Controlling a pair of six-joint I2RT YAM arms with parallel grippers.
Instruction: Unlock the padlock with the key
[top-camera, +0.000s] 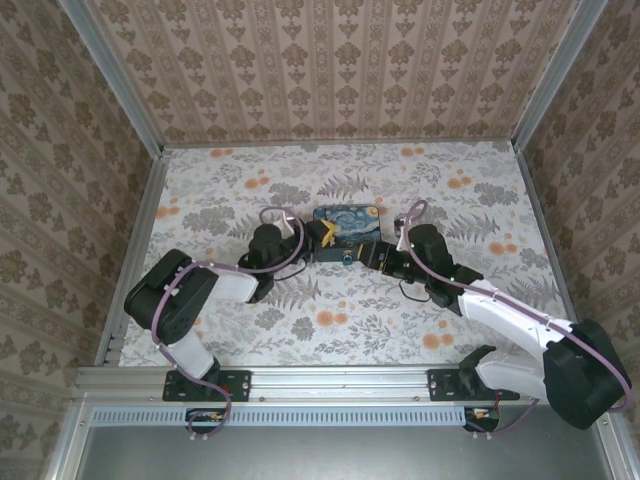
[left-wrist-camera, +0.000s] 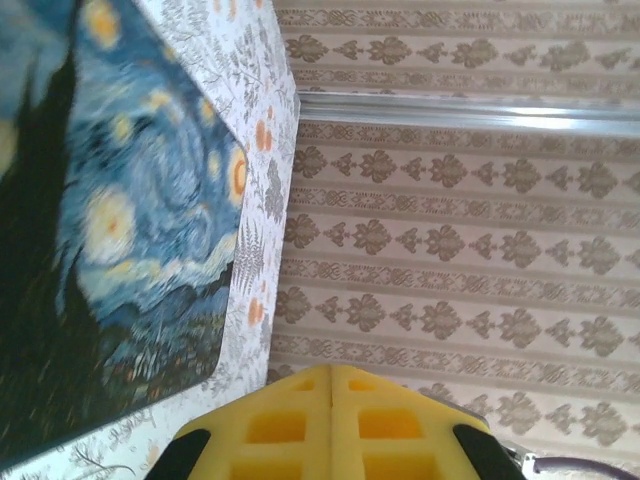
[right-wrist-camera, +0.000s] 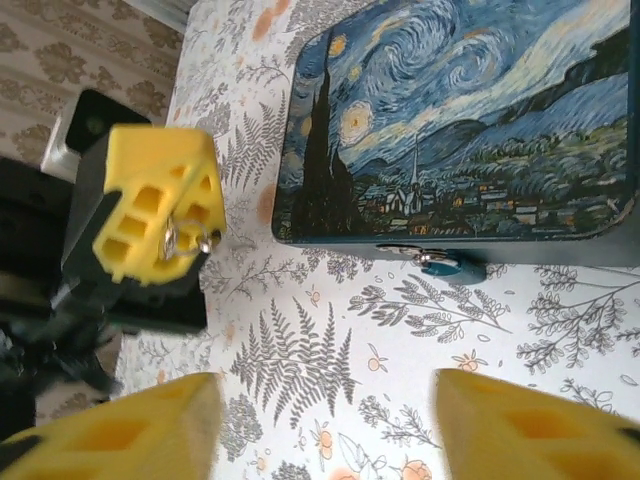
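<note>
Down at the near edge the 2 arms reach in over the flowered table (top-camera: 330, 340). The right gripper (right-wrist-camera: 320, 428) comes in from the right with its 2 yellow fingers (right-wrist-camera: 120, 430) spread wide and nothing between them, hanging well above the tabletop in front of the box.

A bit further in and to the left, the left gripper (right-wrist-camera: 160, 205) has its fingers pressed together. A small silvery bit of metal, the key (right-wrist-camera: 185, 240), is pinched at the seam between them and pokes out at the tip. It sits off the box's left end, apart from it.

Beyond that is the padlock (right-wrist-camera: 440, 265), a tiny blue-grey thing hanging at the clasp on the front wall of the blue night-sky box (right-wrist-camera: 470, 120), touching it, low against the table. The box lies flat, lid shut, mid-table between the 2 grippers. Behind it the patterned wall (top-camera: 330, 70) closes the space.
</note>
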